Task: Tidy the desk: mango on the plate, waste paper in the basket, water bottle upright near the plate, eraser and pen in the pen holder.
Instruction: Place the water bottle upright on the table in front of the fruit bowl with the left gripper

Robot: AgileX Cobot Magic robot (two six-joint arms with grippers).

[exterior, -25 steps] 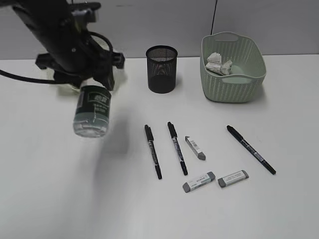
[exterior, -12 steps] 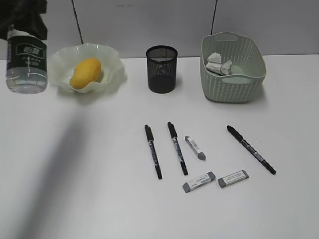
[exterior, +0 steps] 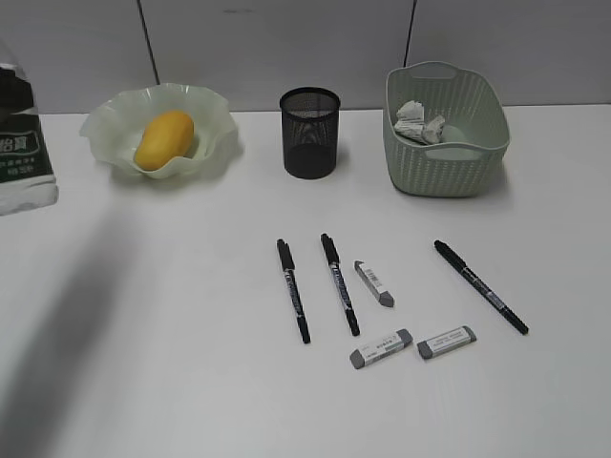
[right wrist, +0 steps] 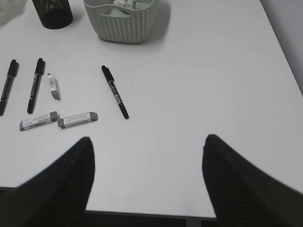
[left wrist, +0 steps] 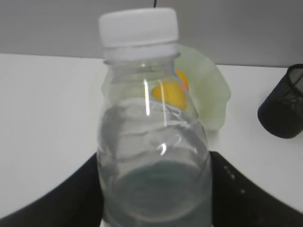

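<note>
My left gripper (left wrist: 154, 158) is shut on the water bottle (left wrist: 151, 142), its black fingers (left wrist: 71, 189) on both sides of the clear body below the white cap. In the exterior view only the bottle (exterior: 21, 143) shows, cut off by the left edge, left of the plate (exterior: 215, 134). The mango (exterior: 164, 139) lies on that plate. Waste paper (exterior: 420, 124) sits in the basket (exterior: 444, 157). Three pens (exterior: 339, 283) and three erasers (exterior: 381, 348) lie on the desk (exterior: 172, 334) in front of the pen holder (exterior: 309, 132). My right gripper (right wrist: 147, 139) hangs open over the desk's near edge.
The pen holder (left wrist: 284, 106) stands right of the plate (left wrist: 213, 99) in the left wrist view. The right wrist view shows one pen (right wrist: 115, 91) lying apart, right of two erasers (right wrist: 78, 119), with the basket (right wrist: 123, 21) behind.
The bottle has moved left, from in front of the plate to the view's left edge. The left arm has left the exterior view, uncovering the plate and mango.
</note>
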